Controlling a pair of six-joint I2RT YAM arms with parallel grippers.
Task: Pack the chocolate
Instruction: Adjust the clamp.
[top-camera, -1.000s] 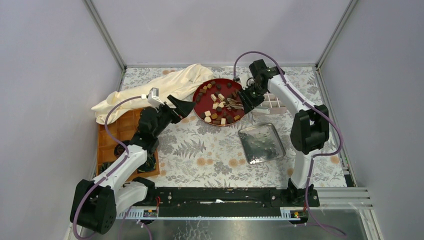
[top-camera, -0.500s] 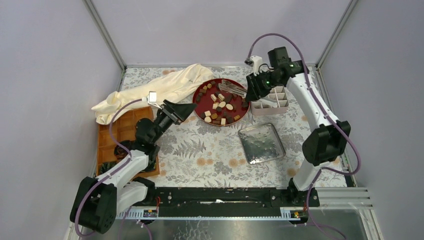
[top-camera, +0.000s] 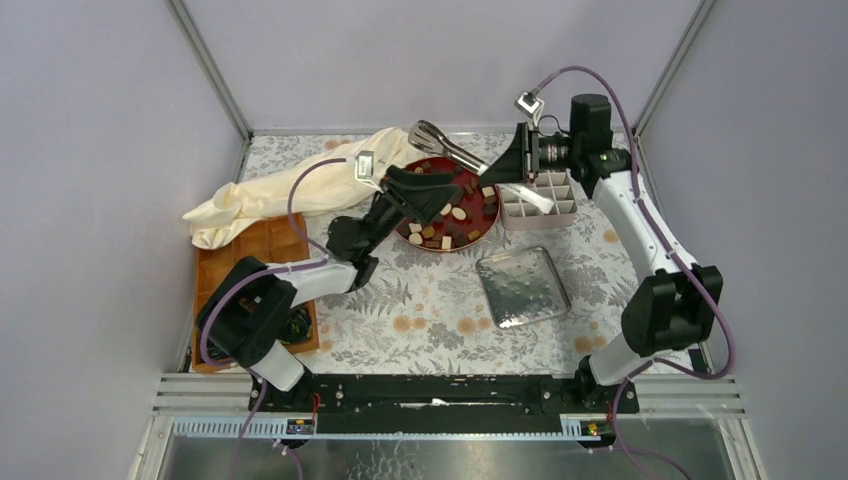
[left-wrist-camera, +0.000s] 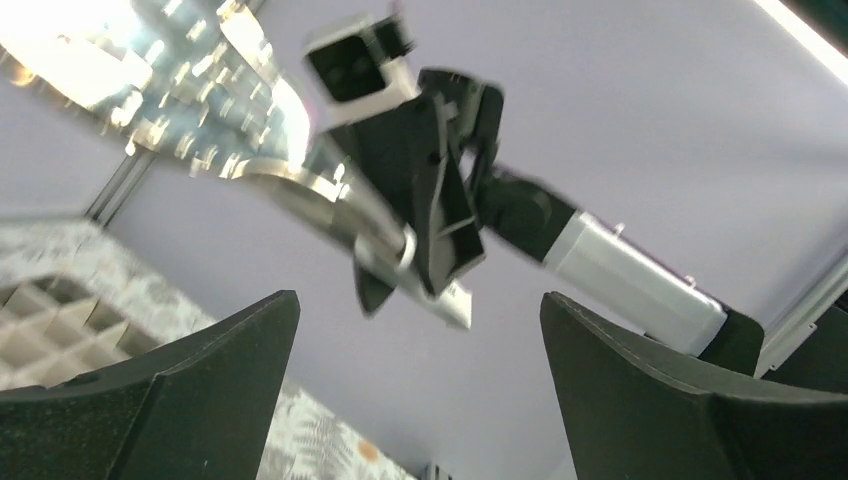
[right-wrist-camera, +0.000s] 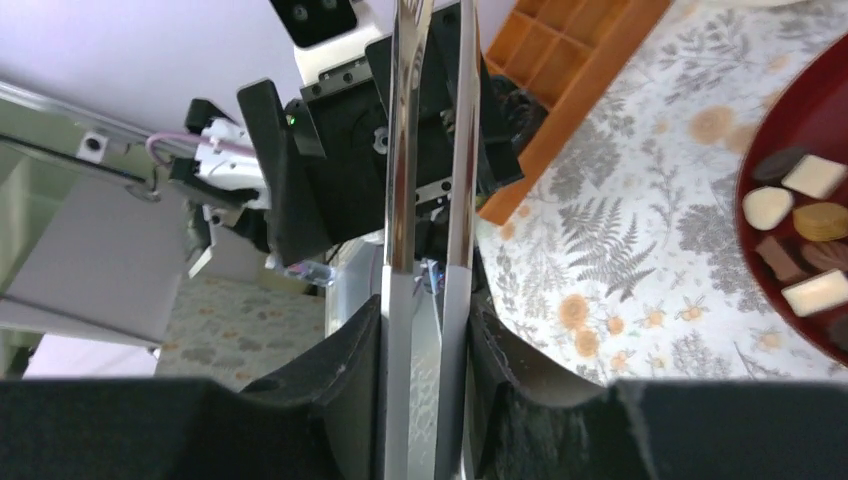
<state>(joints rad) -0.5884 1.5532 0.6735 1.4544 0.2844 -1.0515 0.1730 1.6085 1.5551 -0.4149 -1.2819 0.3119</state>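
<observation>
Small brown, tan and cream chocolate pieces (top-camera: 458, 214) lie on a red plate (top-camera: 440, 247) at the table's middle back. They also show at the right edge of the right wrist view (right-wrist-camera: 800, 200). My right gripper (top-camera: 497, 170) is shut on metal tongs (top-camera: 442, 143) and holds them raised above the plate's far side, tips pointing left. In the right wrist view (right-wrist-camera: 428, 370) the tong arms (right-wrist-camera: 402, 180) run between the fingers. My left gripper (top-camera: 450, 192) is open and empty over the plate, tilted up; its fingers (left-wrist-camera: 180, 400) frame the tongs (left-wrist-camera: 330, 190).
A white divided box (top-camera: 545, 195) stands right of the plate. A silver tray lid (top-camera: 522, 287) lies in front of it. A cream cloth (top-camera: 300, 185) lies at the back left. A wooden divided tray (top-camera: 245, 262) sits at the left, holding dark coiled items.
My right arm lifted the tongs off the plate, up and back. My left arm swung right from beside the wooden tray to over the plate.
</observation>
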